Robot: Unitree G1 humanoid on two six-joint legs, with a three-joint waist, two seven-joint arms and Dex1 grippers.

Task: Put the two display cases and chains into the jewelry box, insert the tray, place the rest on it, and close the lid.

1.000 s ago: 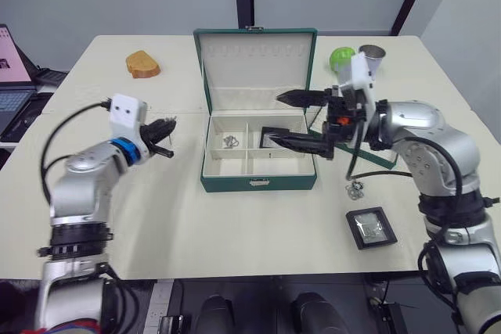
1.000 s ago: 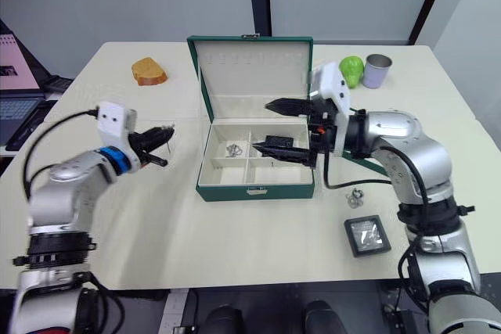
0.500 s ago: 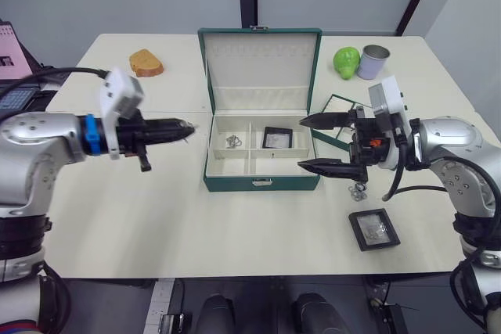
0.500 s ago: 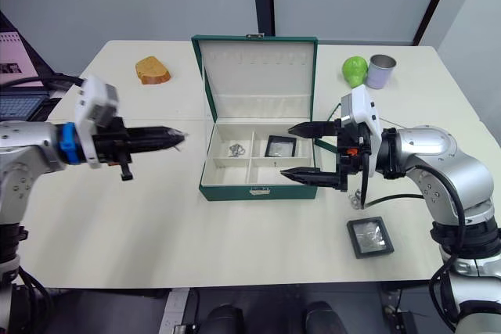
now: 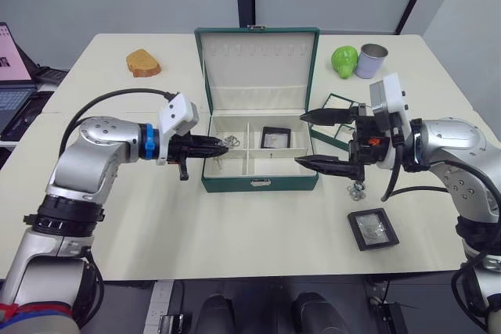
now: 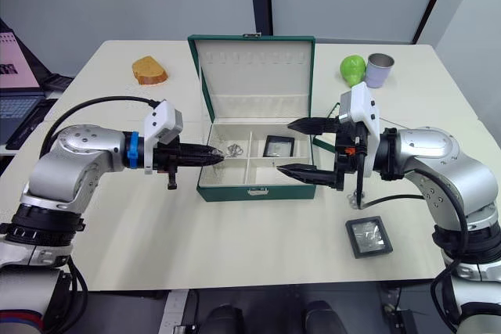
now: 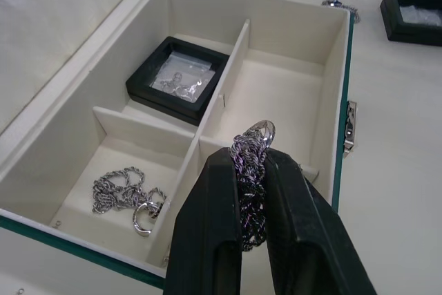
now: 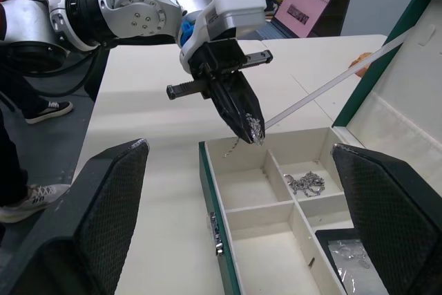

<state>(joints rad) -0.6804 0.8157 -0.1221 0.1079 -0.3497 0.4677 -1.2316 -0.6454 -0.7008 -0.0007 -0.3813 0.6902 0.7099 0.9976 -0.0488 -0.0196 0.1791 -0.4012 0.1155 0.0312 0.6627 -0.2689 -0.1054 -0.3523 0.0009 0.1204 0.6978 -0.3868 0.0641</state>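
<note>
Nearest the front edge of the counter [image 5: 235,248], toward its right corner, one display case [image 5: 371,228] is lying on the bare surface, waiting to go in, with the small silvery rings [image 5: 357,189] just behind it. Mid-counter, the jewelry box [image 5: 260,181] is standing with its lid [image 5: 258,56] propped upright, so both arms can reach the compartments. The left gripper [image 7: 252,170] is pinching a bunched chain [image 7: 250,153] tightly between its fingers, hovering over the box's left rim, apparently to drop it beside the chain in the box [image 7: 124,191]. The right gripper [image 5: 322,140] is empty, its fingers spread wide by the box's right side. The other display case [image 5: 275,138] is sitting in the rear right compartment, and the tray [image 5: 333,132] is partly hidden behind the right arm.
</note>
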